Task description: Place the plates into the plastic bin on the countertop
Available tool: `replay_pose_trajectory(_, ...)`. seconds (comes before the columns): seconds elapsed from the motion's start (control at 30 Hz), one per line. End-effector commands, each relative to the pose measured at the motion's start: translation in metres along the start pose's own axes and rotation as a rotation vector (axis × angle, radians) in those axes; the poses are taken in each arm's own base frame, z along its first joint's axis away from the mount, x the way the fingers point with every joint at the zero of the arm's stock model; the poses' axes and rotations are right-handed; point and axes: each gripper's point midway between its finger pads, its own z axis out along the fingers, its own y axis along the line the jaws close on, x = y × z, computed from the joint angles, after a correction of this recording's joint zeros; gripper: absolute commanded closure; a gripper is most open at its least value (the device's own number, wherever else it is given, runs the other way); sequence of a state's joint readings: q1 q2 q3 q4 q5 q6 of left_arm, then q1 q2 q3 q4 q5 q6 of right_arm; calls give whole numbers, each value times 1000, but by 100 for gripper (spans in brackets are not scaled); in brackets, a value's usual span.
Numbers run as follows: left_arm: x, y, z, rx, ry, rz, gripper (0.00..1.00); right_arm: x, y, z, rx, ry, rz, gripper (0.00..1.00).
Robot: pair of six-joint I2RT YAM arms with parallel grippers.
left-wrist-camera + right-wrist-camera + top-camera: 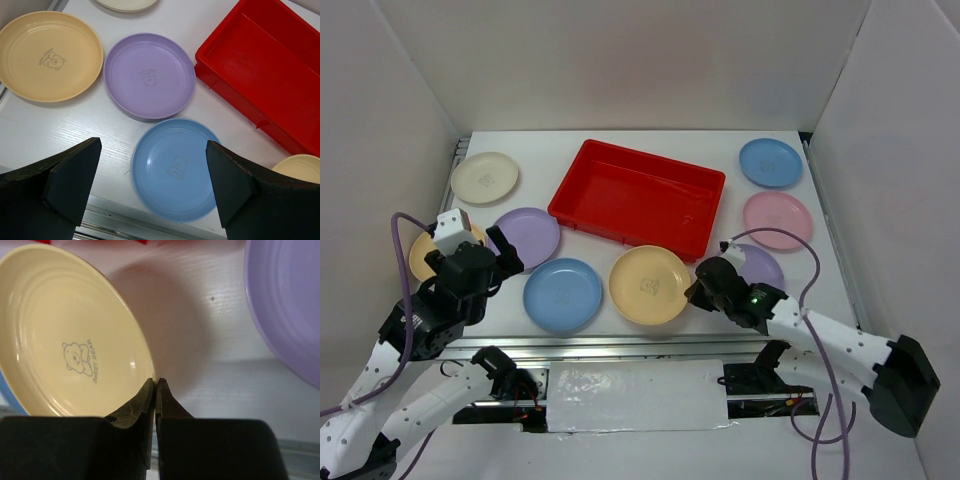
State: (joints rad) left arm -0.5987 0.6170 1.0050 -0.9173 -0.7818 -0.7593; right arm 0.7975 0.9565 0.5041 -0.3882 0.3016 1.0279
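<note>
The red plastic bin (638, 193) stands empty at the back middle of the white countertop (620, 143). My right gripper (699, 289) is shut on the right rim of a yellow plate (647, 283). In the right wrist view the jaws (155, 383) pinch that rim, and the plate (65, 335) casts a broad shadow. My left gripper (504, 259) is open and empty. In the left wrist view it (152, 146) hovers over a blue plate (175, 167). That blue plate (563, 295) lies at the front left.
Other plates lie around the bin: cream (485, 177), purple (528, 237), and yellow-orange (424, 255) half under my left arm. On the right are blue (771, 162), pink (777, 219) and purple (758, 266). A metal rail (620, 347) runs along the front edge.
</note>
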Motion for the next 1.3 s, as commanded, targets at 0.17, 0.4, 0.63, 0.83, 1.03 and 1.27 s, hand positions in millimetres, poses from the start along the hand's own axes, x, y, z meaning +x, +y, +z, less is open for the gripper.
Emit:
replay_pose_trajectory(0.17, -5, -1, 1, -2, -21, -4, 1, -48, 49, -72, -237, -124, 31, 100)
replay_pose_trajectory(0.4, -4, 1, 2, -18, -21, -6, 1, -144, 79, -28, -137, -131, -48, 100)
replay_pose_trajectory(0.63, -3, -1, 3, -10, -16, 1, 1, -232, 83, 68, 23, -38, -17, 100)
replay_pose_trajectory(0.83, -1, -5, 4, 2, -7, 13, 1, -230, 81, 126, 50, 59, -20, 100)
replay_pose_trajectory(1.03, 0, -7, 5, 8, 1, 28, 1, -220, 88, 130, 33, 60, -31, 13)
replay_pose_trajectory(1.27, 2, -9, 7, 12, 11, 37, 1, -193, 145, 34, -66, -134, -193, 0)
